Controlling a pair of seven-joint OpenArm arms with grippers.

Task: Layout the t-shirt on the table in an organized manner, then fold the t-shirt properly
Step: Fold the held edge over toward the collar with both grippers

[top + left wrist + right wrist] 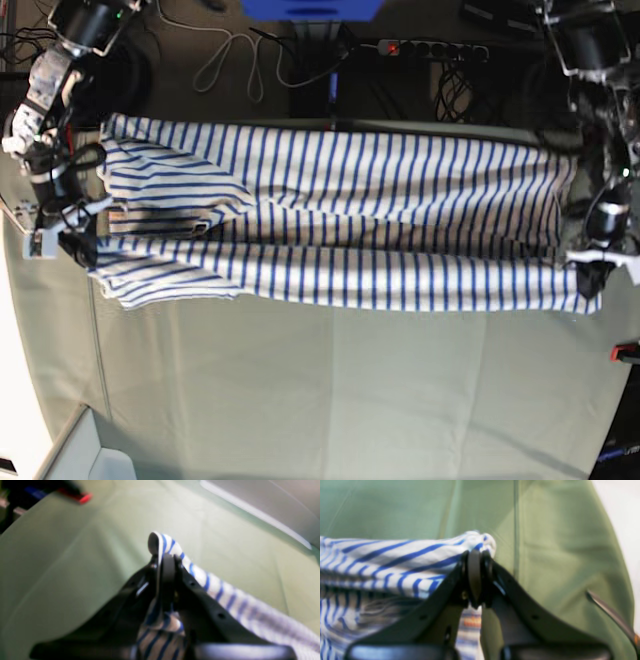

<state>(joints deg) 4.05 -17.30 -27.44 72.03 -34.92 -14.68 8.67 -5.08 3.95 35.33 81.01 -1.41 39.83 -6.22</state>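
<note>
Base view shows the t-shirt [340,225] stretched sideways across the far half of the table [330,390], its long body folded over on itself so two striped bands run parallel, with a sleeve flap turned in near the neckline end. At that end of the t-shirt the right gripper [75,240] is clamped on a fabric corner; at the opposite, hem end the left gripper [592,268] pinches the other corner. A red clamp [625,351] sits on the table edge just beside the hem end.

Left wrist view: the left gripper [168,561] has its black jaws pressed together with a striped fold of the t-shirt [225,595] sticking out past the tips, the cloth trailing away over the green table cover [62,555].

Right wrist view: the right gripper [477,555] is likewise closed tight on a bunched edge of the t-shirt [390,560], lifted slightly above the table [557,542]
</note>
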